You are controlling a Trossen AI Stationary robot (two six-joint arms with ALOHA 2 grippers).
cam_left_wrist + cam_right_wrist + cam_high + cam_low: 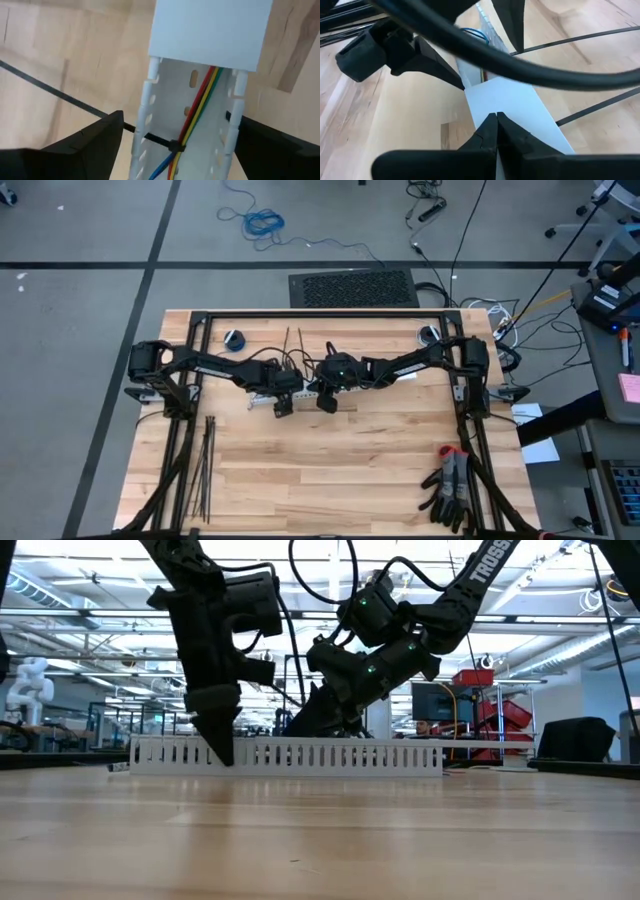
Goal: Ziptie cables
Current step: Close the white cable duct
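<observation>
The left pincer, at frame centre in the high view, stands spread with a finger on each side of the white channel, where the cables lie bound by one cinched ziptie; the right pincer, just right of it, is clenched on the channel's white cover. The step in hand appears to be working on the bundle inside the channel, and the next move likely calls for steadying the channel. Spare zipties lie lower left on the counter, gloves lower right; the crowding arms obstruct access.
</observation>
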